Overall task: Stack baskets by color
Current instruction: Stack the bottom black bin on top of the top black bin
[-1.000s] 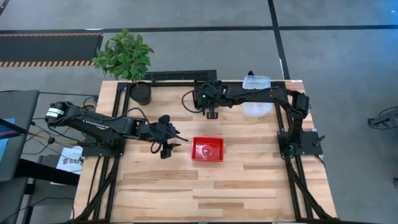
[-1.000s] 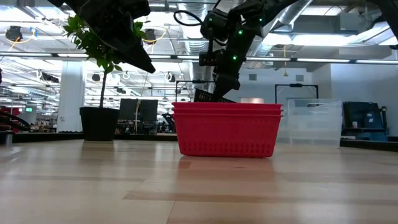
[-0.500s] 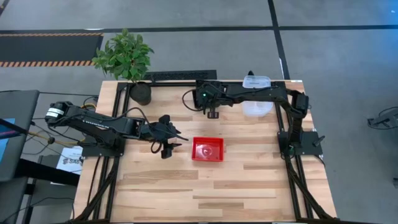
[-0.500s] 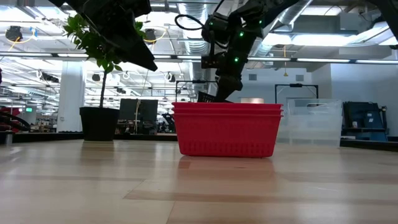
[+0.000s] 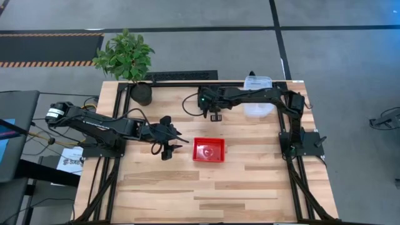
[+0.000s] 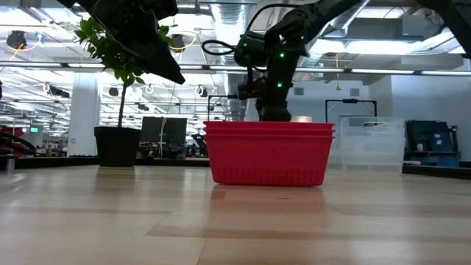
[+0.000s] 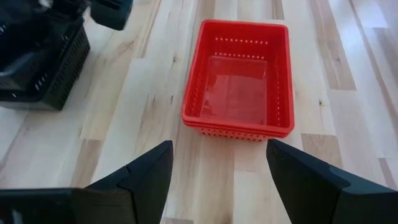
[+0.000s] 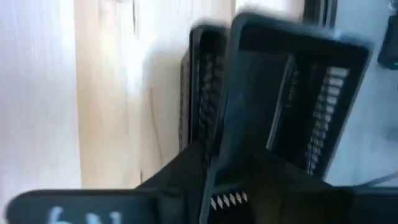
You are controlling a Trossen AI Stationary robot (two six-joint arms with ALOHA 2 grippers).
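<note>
Black perforated plastic basket [image 8: 273, 93] sits at the surface's far edge, directly under the right tool [image 5: 214, 116], long axis running across the surface. Whether that tool grips its wall: cannot tell. Left tool [image 7: 214, 168] wide open, empty, facing the red perforated basket stack [image 5: 209, 150] mid-surface.

No readable text is showing in any view.

A white sheet of paper [image 5: 70, 159] is lying just off the left edge of the table [image 5: 250, 187], and dark printing is showing on it, but the letters are too small to make out. Pale marks are also appearing on a dark part at the edge of the right wrist view, too blurred to read. The left arm is also carrying a white label and white lettering, and a green sign is hanging in the background.
</note>
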